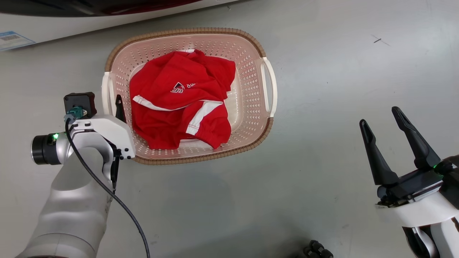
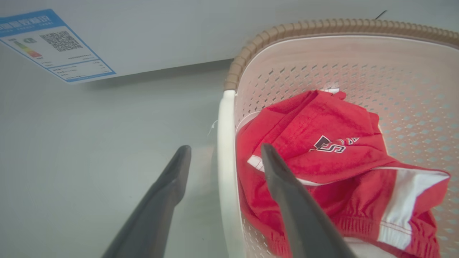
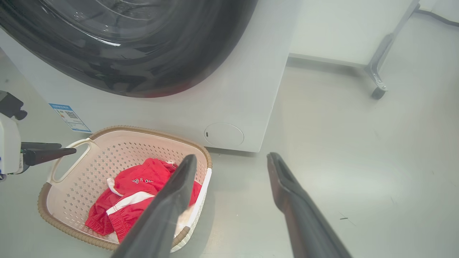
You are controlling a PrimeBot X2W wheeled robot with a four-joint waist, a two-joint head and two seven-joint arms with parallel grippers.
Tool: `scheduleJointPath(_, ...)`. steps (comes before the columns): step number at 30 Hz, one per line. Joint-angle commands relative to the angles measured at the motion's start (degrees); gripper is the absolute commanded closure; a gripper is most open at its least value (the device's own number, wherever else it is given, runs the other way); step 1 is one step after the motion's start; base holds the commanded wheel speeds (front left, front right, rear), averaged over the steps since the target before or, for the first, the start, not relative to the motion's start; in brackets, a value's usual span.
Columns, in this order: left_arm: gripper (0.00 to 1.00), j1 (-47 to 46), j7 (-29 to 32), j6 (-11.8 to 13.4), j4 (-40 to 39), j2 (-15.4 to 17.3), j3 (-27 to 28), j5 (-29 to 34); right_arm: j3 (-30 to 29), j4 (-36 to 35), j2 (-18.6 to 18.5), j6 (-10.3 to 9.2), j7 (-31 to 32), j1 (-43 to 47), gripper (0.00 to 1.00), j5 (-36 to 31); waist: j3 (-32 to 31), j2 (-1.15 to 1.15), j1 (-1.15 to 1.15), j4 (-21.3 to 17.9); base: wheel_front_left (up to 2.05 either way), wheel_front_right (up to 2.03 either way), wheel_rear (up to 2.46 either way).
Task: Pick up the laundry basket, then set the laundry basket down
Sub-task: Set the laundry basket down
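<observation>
Grey floor [image 1: 322, 107] holds laundry basket [image 1: 247, 64]; left tool [image 2: 226, 147] seemingly straddles its handle [image 2: 224, 107].

We see the laundry basket [image 1: 200, 31] on the grey floor [image 1: 322, 89] toward twelve o'clock, with a red garment [image 1: 179, 100] crumpled inside it. Our left gripper [image 1: 115, 104] is at the basket's nine o'clock side, one dark finger just inside the white handle [image 1: 106, 89]. Our right gripper [image 1: 380, 118], at four o'clock, hangs well apart from the basket, fingers spread.
</observation>
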Motion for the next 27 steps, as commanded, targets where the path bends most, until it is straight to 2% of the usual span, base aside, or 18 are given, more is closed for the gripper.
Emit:
scheduleJointPath(1, 0.00, -0.69, -0.58, 0.02, 0.02, 1.35, 0.44, 0.47, 0.64, -1.47, -1.76, -0.21, -0.35, -0.05, 0.00, 0.72, 0.95, 0.00, 0.00, 0.06, 0.00, 0.00, 0.00)
scheduleJointPath(15, 0.00, -2.26, 0.07, 0.25, 2.22, 1.04, -0.33, -0.53, 0.80, -1.08, -1.33, -0.21, -0.35, -1.17, 0.00, 1.62, 3.61, 0.00, 0.00, -1.08, 0.00, 0.00, 0.00)
scheduleJointPath(16, 0.24, -2.21, 0.16, 0.29, 2.30, 1.00, -0.27, -0.71, 0.79, -1.04, -1.30, -0.21, -0.35, -1.21, 0.00, 1.65, 3.67, 0.00, 0.00, -1.09, 0.00, 0.00, 0.00)
scheduleJointPath(17, 0.77, -2.18, 0.26, 0.30, 2.37, 0.94, -0.26, -0.86, 0.73, -1.02, -1.26, -0.21, -0.35, -1.22, 0.00, 1.68, 3.72, 0.00, 0.00, -1.06, 0.00, 0.00, 0.00)
scheduleJointPath(18, 1.00, -2.13, 0.30, 0.35, 2.43, 0.83, -0.30, -0.96, 0.65, -1.01, -1.24, -0.21, -0.35, -1.24, 0.00, 1.71, 3.80, 0.00, 0.00, -0.99, 0.00, 0.00, 0.00)
scheduleJointPath(27, 1.00, -1.33, 1.17, 0.79, 2.78, -0.36, -0.37, -2.09, 0.26, -0.82, -1.39, -0.21, -0.35, -1.34, 0.00, 1.80, 3.44, 0.00, 0.00, 0.02, 0.00, 0.00, 0.00)
